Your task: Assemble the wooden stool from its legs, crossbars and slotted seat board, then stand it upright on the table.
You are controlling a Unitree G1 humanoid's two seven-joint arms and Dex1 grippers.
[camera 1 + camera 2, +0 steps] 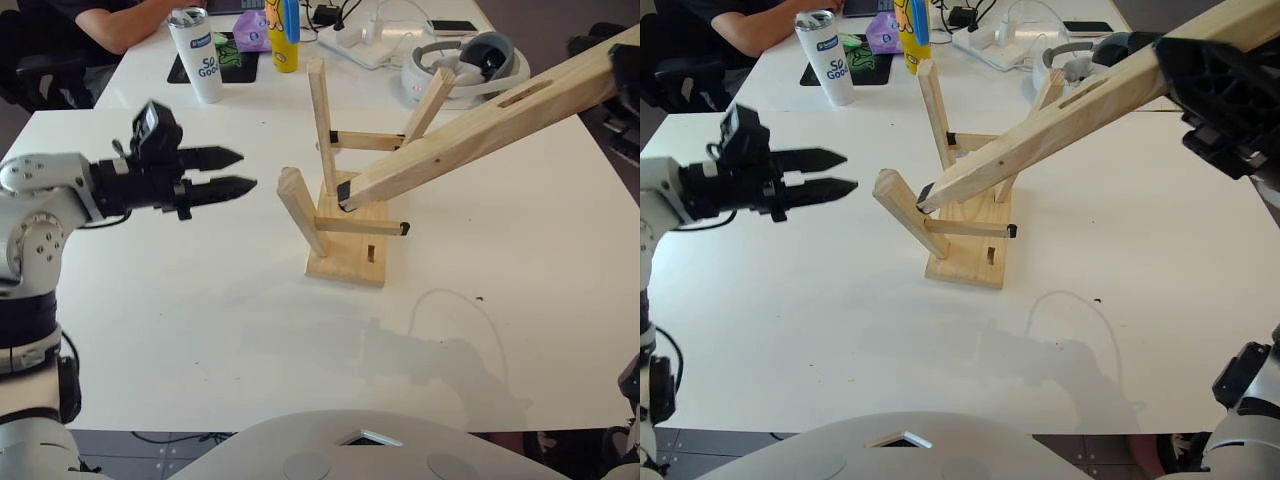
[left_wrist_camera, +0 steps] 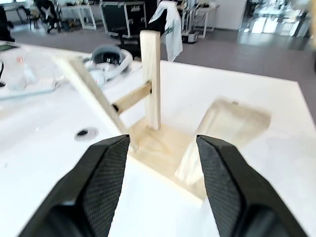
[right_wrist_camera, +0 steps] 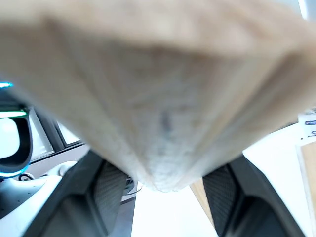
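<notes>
The slotted seat board (image 1: pixel 345 262) lies flat on the white table (image 1: pixel 200 330). Three legs stand in it: one upright (image 1: pixel 322 120), one leaning left (image 1: pixel 300 210), one at the back right (image 1: pixel 430 100). One crossbar joins two of them; another juts from the third, its far end free. My right gripper (image 1: pixel 1188 72) is shut on a fourth wooden leg (image 1: pixel 480 130), which slants down from the upper right; its lower end (image 1: pixel 347 192) hangs high over the board, above the tops of the standing legs. In the right wrist view the leg (image 3: pixel 163 113) lies between the fingers (image 3: pixel 108 190). My left gripper (image 1: pixel 236 171) hovers open and empty left of the stool, its fingers (image 2: pixel 106 173) pointing at it.
At the table's far side stand a white tumbler (image 1: pixel 197 55), a yellow bottle (image 1: pixel 283 35), a power strip (image 1: pixel 365 40) and a white headset (image 1: pixel 465 65). A thin curved shadow falls in front of the stool. A person sits at the back left.
</notes>
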